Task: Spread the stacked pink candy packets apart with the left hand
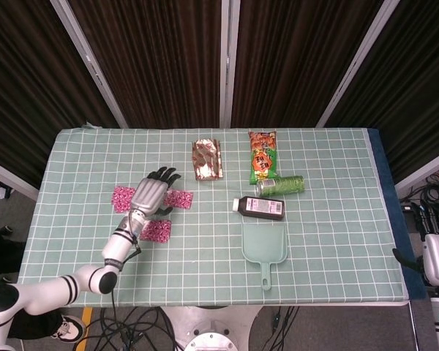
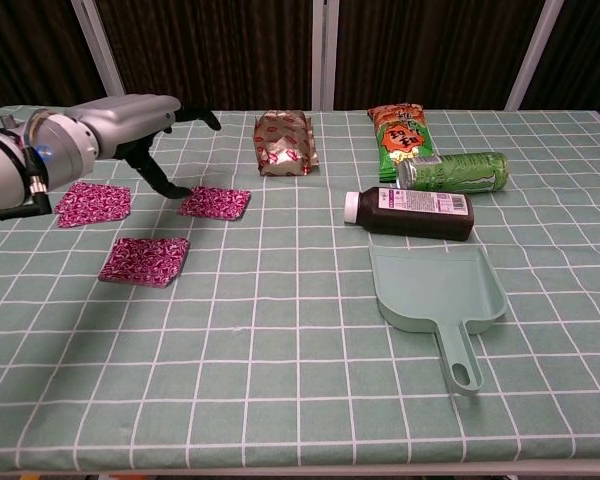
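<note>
On the green checked tablecloth [image 2: 280, 400] a brown bottle [image 2: 410, 212] lay on its side right above a mint dustpan [image 2: 435, 290]. A green can [image 2: 455, 172] lay beside an orange-green snack bag [image 2: 400, 135], with a shiny red-gold packet [image 2: 285, 142] further left.

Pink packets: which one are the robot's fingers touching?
The packet farthest right, nearest the red wrapper. A fingertip of the left hand rests at its edge; the other two packets lie untouched.
</note>
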Available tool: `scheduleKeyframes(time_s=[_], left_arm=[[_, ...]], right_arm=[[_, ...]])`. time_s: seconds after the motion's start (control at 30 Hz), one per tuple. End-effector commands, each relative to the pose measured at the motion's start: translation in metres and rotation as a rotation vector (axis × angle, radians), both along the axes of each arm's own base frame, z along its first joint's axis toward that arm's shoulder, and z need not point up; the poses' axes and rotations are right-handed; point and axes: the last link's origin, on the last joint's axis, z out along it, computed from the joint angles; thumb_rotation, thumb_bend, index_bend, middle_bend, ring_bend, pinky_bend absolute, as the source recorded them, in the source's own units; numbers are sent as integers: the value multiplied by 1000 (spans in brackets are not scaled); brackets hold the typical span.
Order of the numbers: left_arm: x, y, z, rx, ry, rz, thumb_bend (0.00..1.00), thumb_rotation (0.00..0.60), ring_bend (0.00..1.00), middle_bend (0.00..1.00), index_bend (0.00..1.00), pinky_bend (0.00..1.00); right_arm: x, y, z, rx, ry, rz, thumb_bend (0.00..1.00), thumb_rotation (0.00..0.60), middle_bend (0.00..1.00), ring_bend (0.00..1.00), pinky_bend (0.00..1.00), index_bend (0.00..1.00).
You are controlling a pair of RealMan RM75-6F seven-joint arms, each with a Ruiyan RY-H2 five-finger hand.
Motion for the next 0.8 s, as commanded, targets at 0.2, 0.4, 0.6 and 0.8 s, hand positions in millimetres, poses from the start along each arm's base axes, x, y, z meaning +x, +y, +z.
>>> scheduleKeyframes(time_s=[0.2, 0.4, 0.6, 0.8], left_arm=[[-18, -18, 28, 64, 13, -24, 174, 600, 0, 36, 108, 125], [-46, -50, 56, 82, 19, 28, 157, 600, 0, 37, 108, 100], [-84, -89, 86, 186, 21, 46, 150, 600, 0, 67, 108, 93], [-120, -135, 115, 336, 44, 84, 148, 600, 0, 71, 108, 93]], right_arm=[[3, 0, -4, 14, -7, 12, 105, 600, 0, 0, 0, 0], [6, 0, -9, 27, -11, 28, 105, 600, 0, 0, 0, 0], [8, -2, -15, 47, -19, 44, 105, 600, 0, 0, 0, 0], [9, -1, -20, 54, -27, 62, 105, 600, 0, 0, 0, 0]])
